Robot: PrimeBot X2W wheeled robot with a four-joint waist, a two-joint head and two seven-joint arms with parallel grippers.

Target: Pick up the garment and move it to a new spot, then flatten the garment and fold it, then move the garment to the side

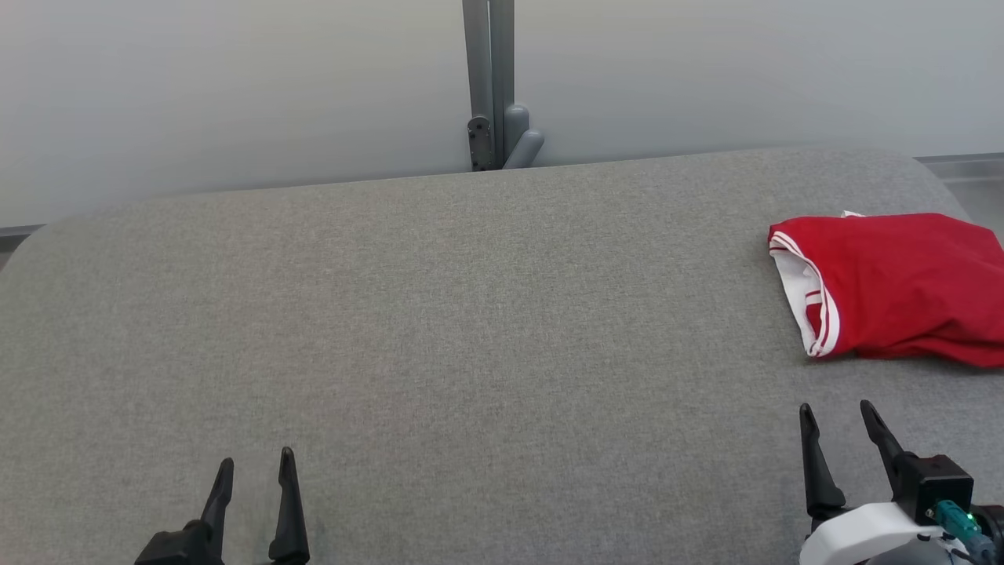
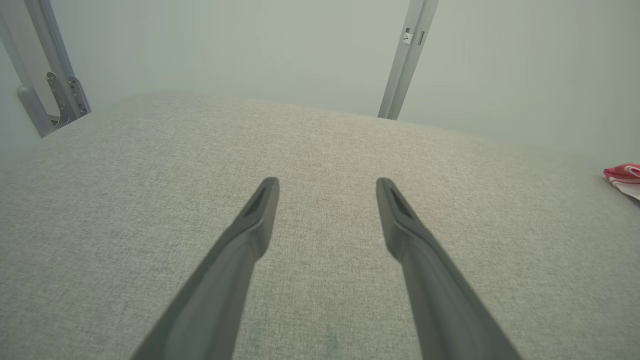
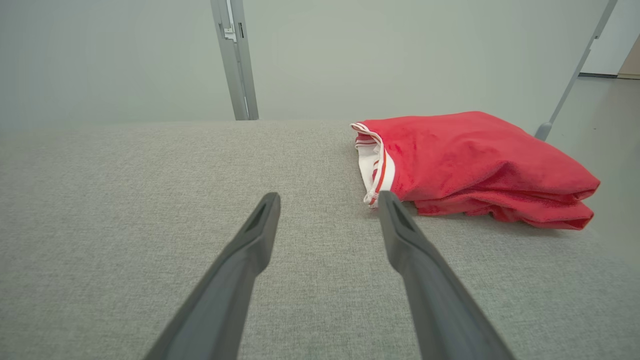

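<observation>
The garment (image 1: 902, 286) is red with white striped trim, folded into a compact stack at the far right of the grey table (image 1: 439, 329). My right gripper (image 1: 835, 408) is open at the lower right, just short of the garment's near edge, holding nothing. In the right wrist view the garment (image 3: 475, 165) lies ahead and to the right of the right gripper (image 3: 329, 196). At the lower left my left gripper (image 1: 257, 461) is open and empty, far from the cloth. A sliver of the garment (image 2: 624, 175) shows at the right edge of the left wrist view, beyond the left gripper (image 2: 327, 181).
A grey metal post (image 1: 490, 86) with a bracket stands behind the table's far edge, against a pale wall. The garment lies close to the table's rounded right edge (image 1: 953, 192), with floor beyond it.
</observation>
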